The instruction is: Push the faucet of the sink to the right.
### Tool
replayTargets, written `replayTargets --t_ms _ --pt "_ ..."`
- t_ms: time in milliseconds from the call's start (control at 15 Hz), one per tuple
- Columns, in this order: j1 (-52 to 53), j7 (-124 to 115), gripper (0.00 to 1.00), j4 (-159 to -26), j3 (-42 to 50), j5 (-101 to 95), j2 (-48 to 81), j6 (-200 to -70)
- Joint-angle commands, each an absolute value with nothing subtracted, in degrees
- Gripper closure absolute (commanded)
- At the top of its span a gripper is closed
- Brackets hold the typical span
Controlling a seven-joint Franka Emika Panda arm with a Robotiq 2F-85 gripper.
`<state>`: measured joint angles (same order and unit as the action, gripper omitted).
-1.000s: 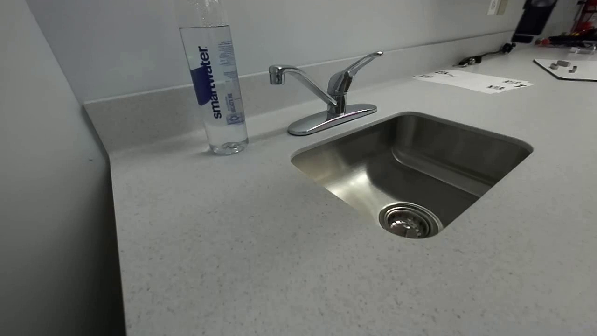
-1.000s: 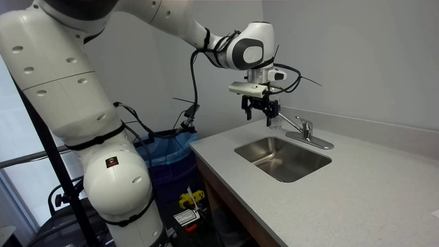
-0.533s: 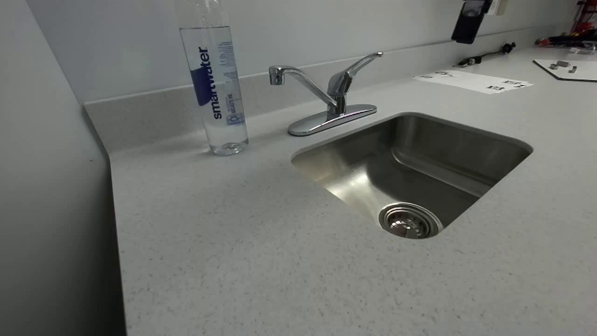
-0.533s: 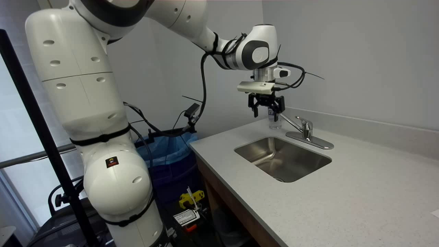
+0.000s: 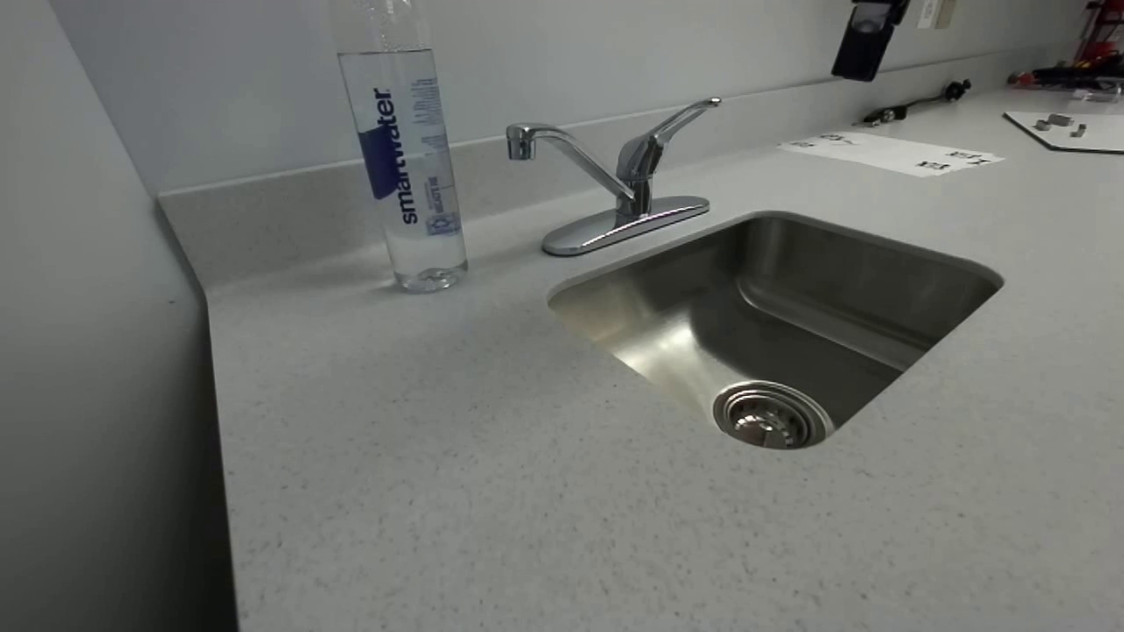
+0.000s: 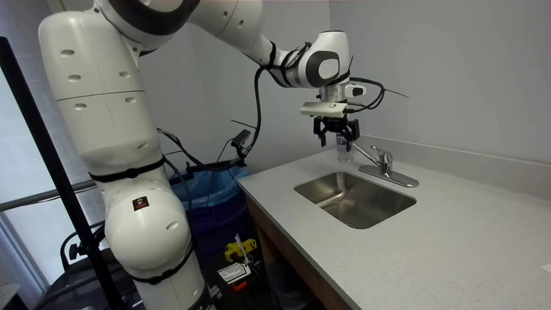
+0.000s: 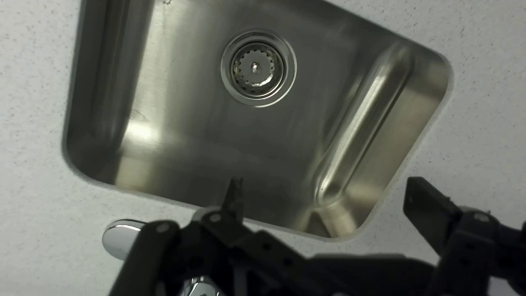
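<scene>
The faucet (image 5: 636,186) stands on the table (image 5: 421,421) beside the sink (image 7: 185,123); from the end effector (image 7: 324,185) it lies toward eight o'clock in the wrist view, partly hidden. The fingers (image 7: 429,213) are spread wide with nothing between them. In an exterior view the spout (image 5: 587,160) runs lengthwise toward ten o'clock, the side of the bottle (image 5: 413,175), and the end effector's visible tip hangs at the faucet's two o'clock, apart from it. A push to the right probably means swinging the spout toward three o'clock there, so the end effector should first cross to its nine-o'clock side, between spout and bottle, then come lower.
</scene>
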<state>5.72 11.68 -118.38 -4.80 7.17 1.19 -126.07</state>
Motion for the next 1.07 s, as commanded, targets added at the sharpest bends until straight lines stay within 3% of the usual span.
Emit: replayTargets --t_ms 0,533,1000 --pt "5.5 11.62 0.0 -118.28 -5.03 7.14 1.2 -125.95" --pt "6.26 12.68 0.0 -115.58 -6.34 8.97 5.97 -128.12" --pt "7.62 12.34 0.0 -106.0 -9.96 9.06 17.96 -138.72"
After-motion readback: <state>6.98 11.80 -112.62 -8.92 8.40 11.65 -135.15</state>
